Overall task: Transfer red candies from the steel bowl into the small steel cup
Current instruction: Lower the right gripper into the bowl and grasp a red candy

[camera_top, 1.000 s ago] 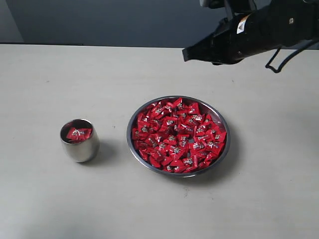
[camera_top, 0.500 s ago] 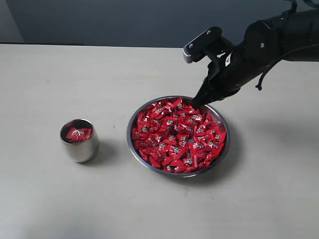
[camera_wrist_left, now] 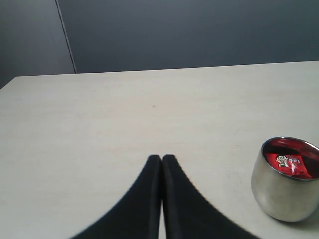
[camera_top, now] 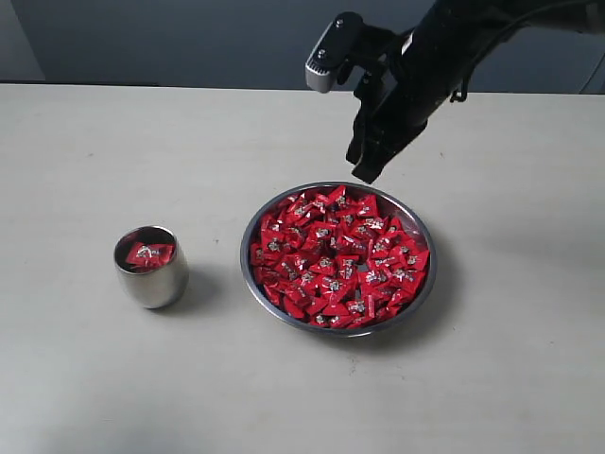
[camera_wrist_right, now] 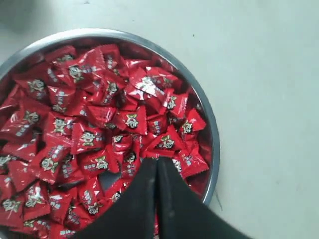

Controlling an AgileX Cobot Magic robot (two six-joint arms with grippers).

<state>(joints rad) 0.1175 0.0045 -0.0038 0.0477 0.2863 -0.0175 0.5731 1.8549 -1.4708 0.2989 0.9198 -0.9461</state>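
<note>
Right gripper [camera_top: 365, 172] has swung in over the steel bowl [camera_top: 248, 255], its jaws together with nothing between. We judge no red candies [camera_top: 336, 255] are held now

I count one steel bowl [camera_top: 245, 253], one small steel cup [camera_top: 151, 284], and two grippers, the left gripper [camera_wrist_left: 162, 158] and the right gripper [camera_wrist_right: 157, 162]. The red candies [camera_top: 336, 255] in the bowl are too many to number, dozens at least; one shows in the cup.
</note>
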